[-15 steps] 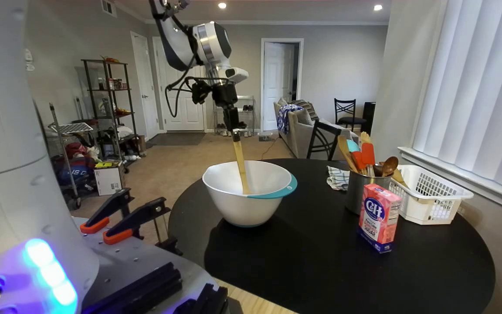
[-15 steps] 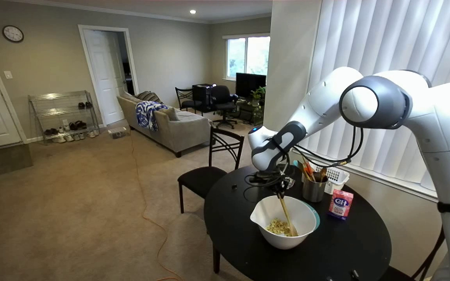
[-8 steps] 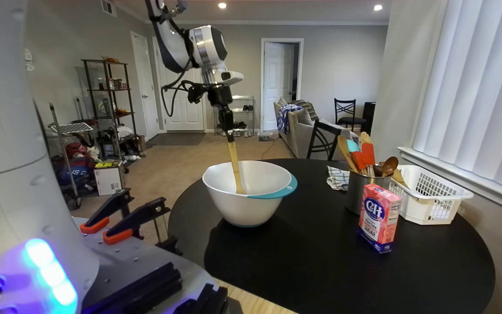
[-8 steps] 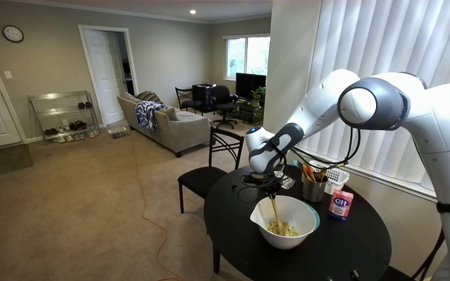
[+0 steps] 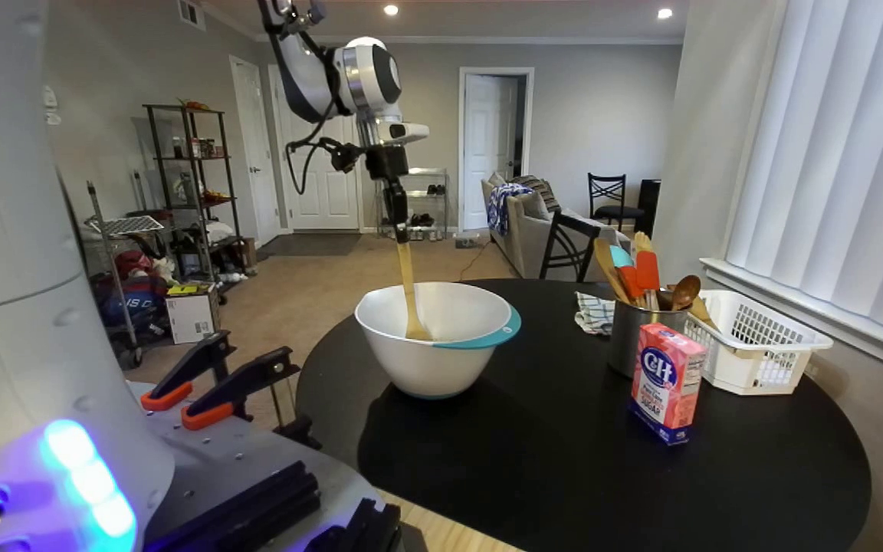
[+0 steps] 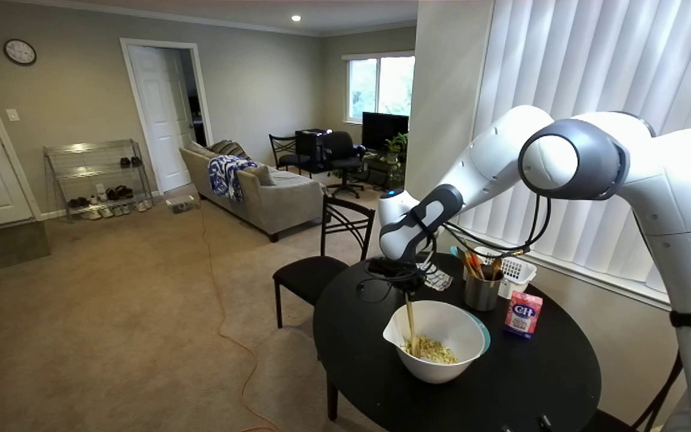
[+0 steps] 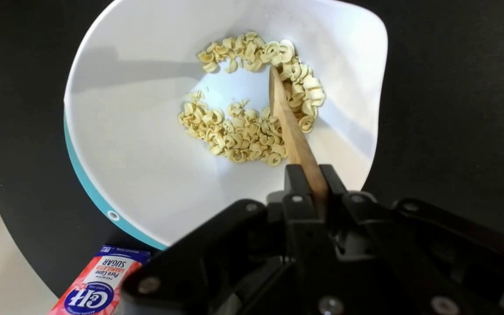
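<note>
The spatula (image 7: 295, 131) stands in the bowl (image 5: 426, 369) at a lean, its blade (image 5: 417, 330) down among the pasta (image 7: 243, 138) at the bottom. The claw (image 7: 313, 177) holds it, fingers (image 7: 295, 178) closed on the handle (image 5: 406, 268) from either side, and hangs above the bowl's rim, pointing down. In the wrist view the pasta lies in a broken ring on the bowl's floor, and the blade sits along the inner edge of that ring, on the side nearer the bowl's spout (image 7: 365, 35). The bowl is white and upright on the table (image 5: 564, 475), with a teal strip (image 5: 484, 340) opposite the spout. In both exterior views the sugar (image 5: 664, 383) stands right of the bowl, well apart from it. The pot (image 6: 481, 295), full of utensils (image 5: 647, 270), is also to the bowl's right and farther back, with the basket (image 5: 763, 373) just beyond. In an exterior view a cloth (image 5: 595, 313) lies behind the bowl, to its right. In an exterior view the arm (image 6: 483, 171) reaches in from the bowl's right, a chair (image 6: 309, 276) is behind the bowl to the left, and the sofa (image 6: 285, 210) is well beyond.
</note>
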### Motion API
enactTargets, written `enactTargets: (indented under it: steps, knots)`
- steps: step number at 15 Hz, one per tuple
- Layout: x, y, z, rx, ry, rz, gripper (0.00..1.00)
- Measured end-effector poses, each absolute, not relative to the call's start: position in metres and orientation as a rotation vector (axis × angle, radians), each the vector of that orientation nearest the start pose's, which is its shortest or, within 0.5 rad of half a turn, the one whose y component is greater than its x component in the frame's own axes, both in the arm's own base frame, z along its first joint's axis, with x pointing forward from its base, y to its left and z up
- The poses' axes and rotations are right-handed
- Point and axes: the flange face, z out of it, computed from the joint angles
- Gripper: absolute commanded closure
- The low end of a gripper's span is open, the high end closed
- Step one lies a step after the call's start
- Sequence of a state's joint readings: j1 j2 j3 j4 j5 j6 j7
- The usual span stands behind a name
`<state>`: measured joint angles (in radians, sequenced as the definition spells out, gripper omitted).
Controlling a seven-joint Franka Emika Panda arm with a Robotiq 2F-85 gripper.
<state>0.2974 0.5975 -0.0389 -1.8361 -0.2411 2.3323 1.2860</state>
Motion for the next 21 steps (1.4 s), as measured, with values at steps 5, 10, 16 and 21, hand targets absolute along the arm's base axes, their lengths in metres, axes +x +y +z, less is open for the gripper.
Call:
enactTargets:
  steps: [5,10,16,21]
  knots:
    - [0.622,0.152,0.196,-2.997,1.404,-0.130,0.97]
    - [0.627,0.143,0.197,-2.950,1.462,-0.214,0.97]
    - [0.626,0.141,0.192,-3.006,1.490,-0.347,0.97]
    - [0.621,0.134,0.184,-3.095,1.495,-0.327,0.97]
